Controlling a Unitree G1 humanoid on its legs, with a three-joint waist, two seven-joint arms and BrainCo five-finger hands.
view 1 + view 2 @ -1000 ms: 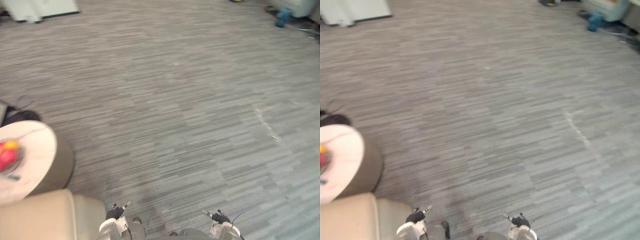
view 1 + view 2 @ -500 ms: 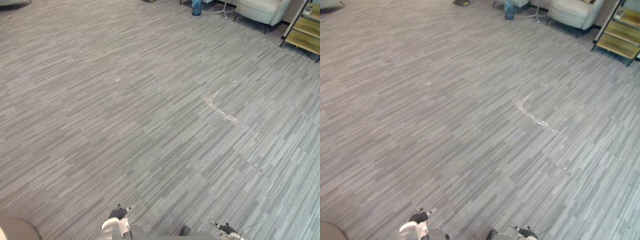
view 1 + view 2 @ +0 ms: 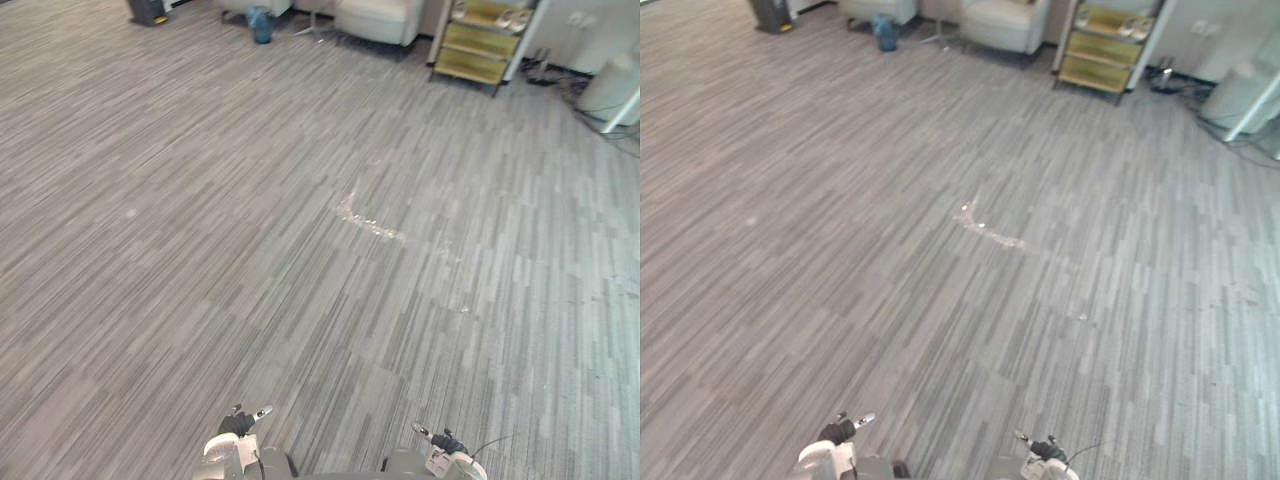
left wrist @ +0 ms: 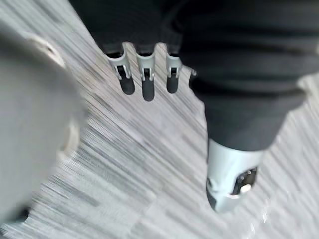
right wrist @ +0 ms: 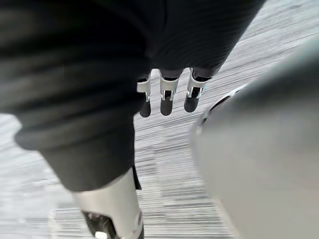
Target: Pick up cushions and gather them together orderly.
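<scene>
Above the grey floor [image 3: 300,250], the left robot hand [image 3: 237,424] is hanging with straight fingers [image 4: 147,84], gripping nothing; the right robot hand [image 3: 444,440] is hanging the same way, empty. Far off, a blue bin [image 3: 261,22], a pale armchair [image 3: 378,18] and a yellow shelf [image 3: 483,40] are standing in a row.

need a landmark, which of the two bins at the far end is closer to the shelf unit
The blue bin, beside the pale armchair; the black one stands further left.
</scene>
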